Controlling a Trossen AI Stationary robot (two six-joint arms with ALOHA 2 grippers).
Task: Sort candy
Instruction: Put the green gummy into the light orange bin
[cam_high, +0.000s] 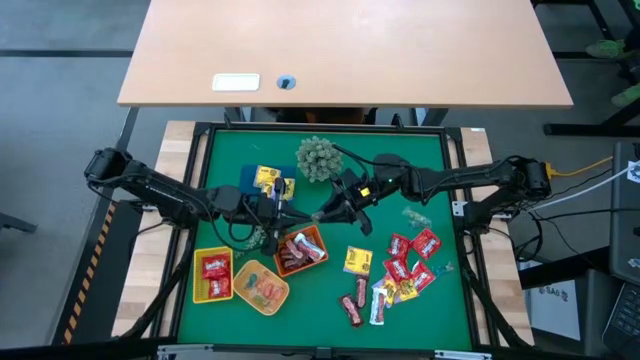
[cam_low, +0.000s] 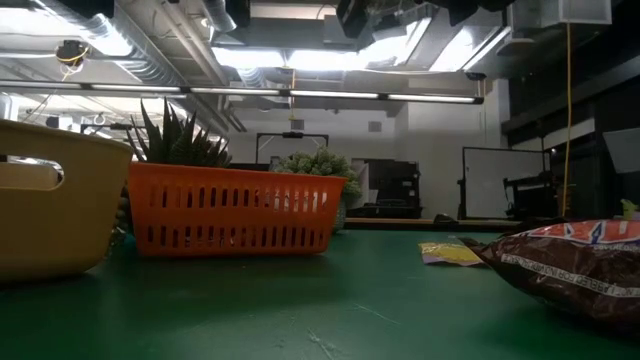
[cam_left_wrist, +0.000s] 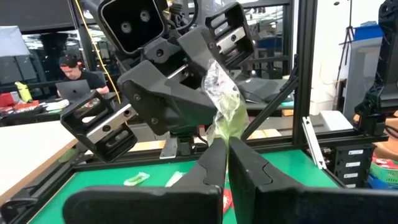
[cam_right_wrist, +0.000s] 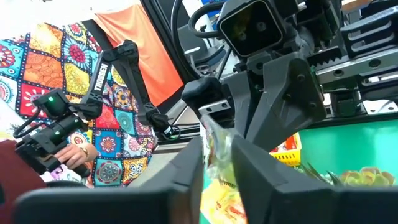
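A small clear, greenish wrapped candy (cam_left_wrist: 225, 118) is held in the air between both grippers, above the green mat near the orange tray (cam_high: 318, 240). My left gripper (cam_high: 288, 208) comes from the table's left and is shut on it. My right gripper (cam_high: 322, 213) comes from the right and is opening to let go of the same piece (cam_right_wrist: 215, 146). Red packets lie in a yellow tray (cam_high: 199, 288), and orange-wrapped sweets in a second yellow tray (cam_high: 247, 296). Loose red, yellow and dark brown candies (cam_high: 400, 272) lie on the mat's near right. My left gripper pinches the lower part of the candy's wrapper (cam_left_wrist: 224, 134) between its two fingers, and the crinkled clear part stands up above the fingertips. The piece is lifted clear of the table. My right gripper is letting go of the same wrapper (cam_right_wrist: 216, 155), still between its two fingers, from the opposite side. Part of the wrapper shows above the fingers and part below them.
A spiky pale green plant ball (cam_high: 318, 158) stands at the mat's far middle. A yellow packet on a blue holder (cam_high: 268, 180) lies beside the left arm. One small greenish piece (cam_high: 415, 214) rests under the right arm. People sit beyond the table.
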